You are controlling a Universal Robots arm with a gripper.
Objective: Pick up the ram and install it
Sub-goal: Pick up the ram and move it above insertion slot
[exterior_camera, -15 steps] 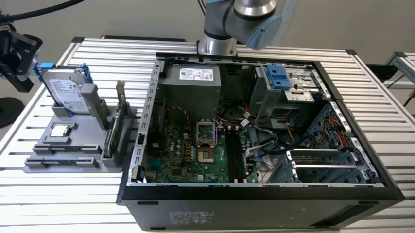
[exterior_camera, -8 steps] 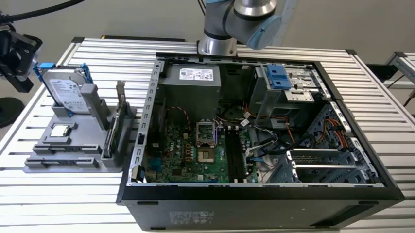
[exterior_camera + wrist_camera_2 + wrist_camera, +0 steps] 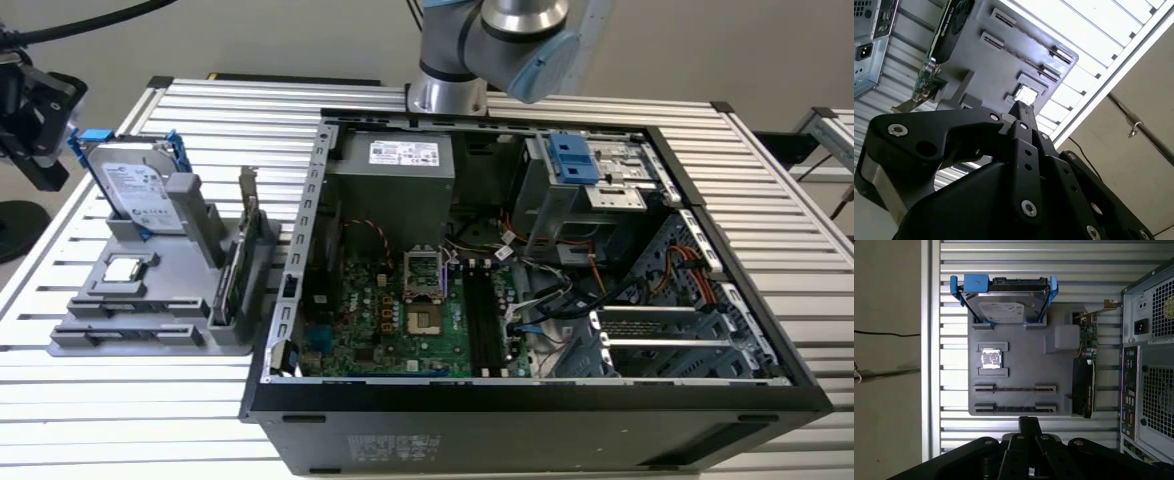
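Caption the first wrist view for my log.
End effector facing the gray parts tray, ram sticks resting in its slots, not yet picked up.

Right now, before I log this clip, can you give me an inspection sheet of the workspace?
Surface: slatted metal table.
Job's things: two ram sticks rest in the grey tray's holders; open computer case beside it.
Clutter: hard drive, square silver chip, upright card, all on the tray.
Grippers: gripper shut, empty, raised near the tray, touching nothing.
Cables: wires inside the case; thin black cable on the floor.
Surroundings: floor beyond the table's edge.
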